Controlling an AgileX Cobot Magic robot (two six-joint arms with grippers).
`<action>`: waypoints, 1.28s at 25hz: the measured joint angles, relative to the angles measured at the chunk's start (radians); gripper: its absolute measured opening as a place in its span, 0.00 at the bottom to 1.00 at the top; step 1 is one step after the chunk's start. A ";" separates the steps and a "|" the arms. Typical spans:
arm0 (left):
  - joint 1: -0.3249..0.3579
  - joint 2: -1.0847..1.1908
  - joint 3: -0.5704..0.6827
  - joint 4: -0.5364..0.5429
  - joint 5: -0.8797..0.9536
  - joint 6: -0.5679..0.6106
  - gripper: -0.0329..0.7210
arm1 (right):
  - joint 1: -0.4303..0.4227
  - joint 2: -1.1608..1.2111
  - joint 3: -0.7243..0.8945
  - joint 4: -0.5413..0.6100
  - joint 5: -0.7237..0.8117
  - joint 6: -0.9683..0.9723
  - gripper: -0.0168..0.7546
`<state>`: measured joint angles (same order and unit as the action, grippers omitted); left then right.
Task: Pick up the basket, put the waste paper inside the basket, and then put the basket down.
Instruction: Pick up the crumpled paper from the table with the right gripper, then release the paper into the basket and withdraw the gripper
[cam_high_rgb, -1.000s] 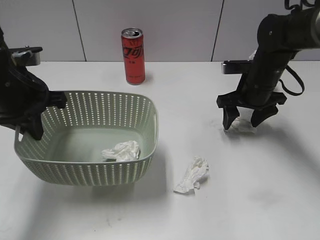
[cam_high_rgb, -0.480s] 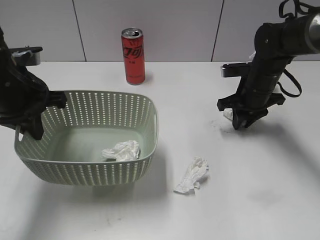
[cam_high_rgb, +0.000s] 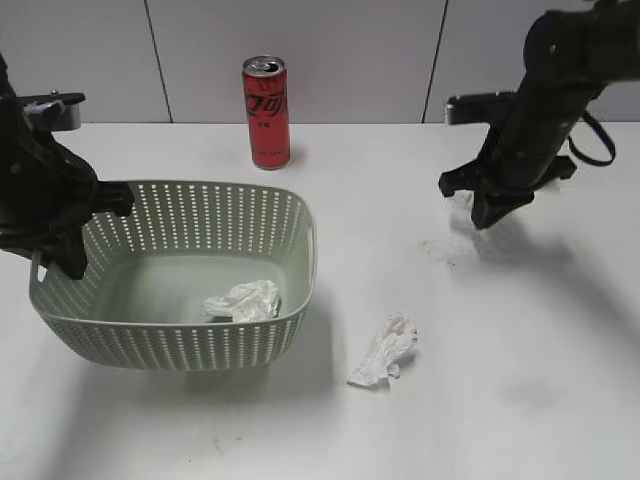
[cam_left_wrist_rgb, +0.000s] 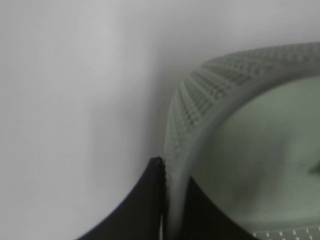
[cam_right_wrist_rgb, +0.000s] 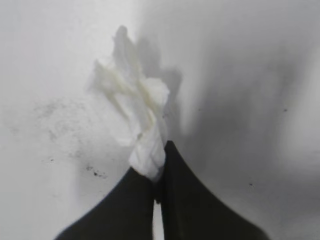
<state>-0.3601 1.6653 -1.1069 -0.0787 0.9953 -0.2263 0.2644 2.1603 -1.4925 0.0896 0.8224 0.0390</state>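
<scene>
Clamped on the left end wall of the basket (cam_high_rgb: 190, 275), the left gripper (cam_high_rgb: 55, 235) holds it tilted, its left end raised; the left wrist view shows the black fingers (cam_left_wrist_rgb: 150, 200) closed on either side of the slotted wall (cam_left_wrist_rgb: 200, 100). Nearest the camera, one crumpled wad of waste paper (cam_high_rgb: 385, 350) lies on the white table (cam_high_rgb: 500, 380), just right of the basket and apart from it. Another wad (cam_high_rgb: 243, 300) rests inside the basket against its near wall. Farther back on the right, the right gripper (cam_high_rgb: 490, 205) hangs above the table, pinched on a third wad (cam_right_wrist_rgb: 137, 115), which dangles from the closed fingertips (cam_right_wrist_rgb: 142, 185) clear of the surface; in the exterior view this wad is mostly hidden by the gripper. At the back, a red can (cam_high_rgb: 266, 112) stands upright near the wall, behind the basket.
</scene>
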 joint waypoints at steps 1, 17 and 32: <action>0.000 0.000 0.000 0.000 0.000 0.000 0.05 | 0.002 -0.029 0.000 0.003 0.004 -0.019 0.01; 0.000 0.000 0.000 -0.010 -0.001 0.000 0.05 | 0.453 -0.410 -0.002 0.389 0.022 -0.490 0.01; 0.000 0.000 0.000 -0.010 0.011 0.000 0.05 | 0.532 -0.295 -0.063 0.192 0.061 -0.371 0.82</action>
<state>-0.3601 1.6653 -1.1069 -0.0884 1.0063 -0.2263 0.7967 1.8651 -1.5552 0.2816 0.8836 -0.3320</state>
